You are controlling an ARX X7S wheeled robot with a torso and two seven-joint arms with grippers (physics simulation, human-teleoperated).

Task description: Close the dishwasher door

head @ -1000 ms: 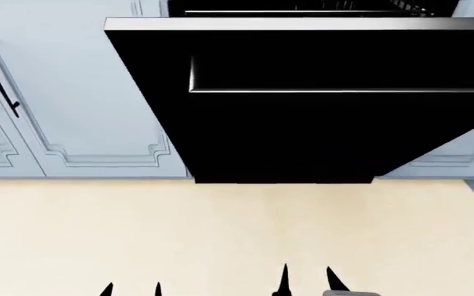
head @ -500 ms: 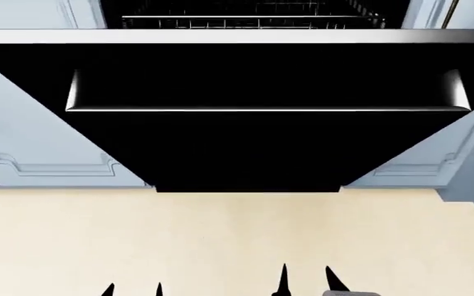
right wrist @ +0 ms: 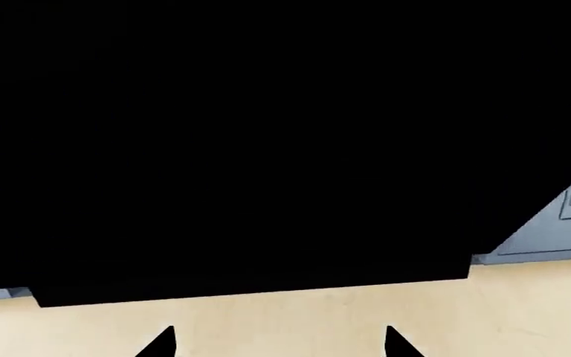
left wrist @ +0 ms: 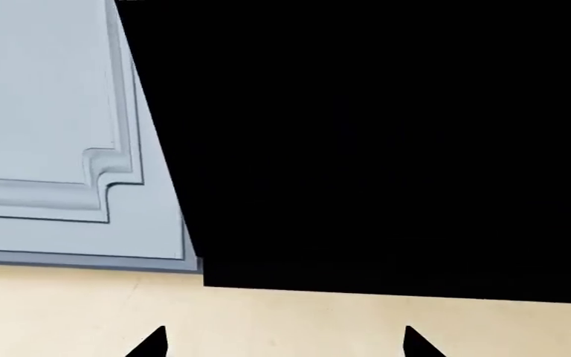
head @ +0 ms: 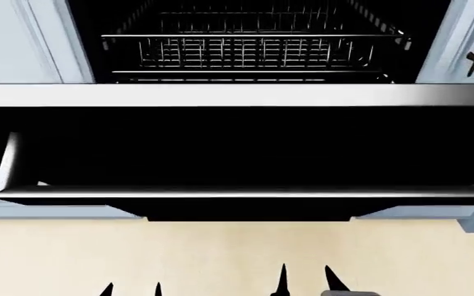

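Note:
The dishwasher door (head: pixel 237 148) hangs open toward me, a wide black panel with a silver edge strip on top and a long brushed-steel bar handle (head: pixel 245 193) across its lower part. It fills most of the left wrist view (left wrist: pixel 385 149) and the right wrist view (right wrist: pixel 246 149). My left gripper (head: pixel 133 290) and right gripper (head: pixel 305 280) are low, below the door's bottom edge, over the floor. Both are open and empty, with only their black fingertips showing (left wrist: pixel 152 343) (right wrist: pixel 163 343).
Wire racks (head: pixel 253 52) show inside the dishwasher behind the door. Pale blue cabinet doors (left wrist: pixel 47 134) flank it on both sides (right wrist: pixel 563 223). The cream floor (head: pixel 237 253) lies between me and the cabinets.
The view has moved closer to the dishwasher and tilted up: the door now spans the full width, its handle sits lower in view, and more of the racks shows. The grippers keep their place.

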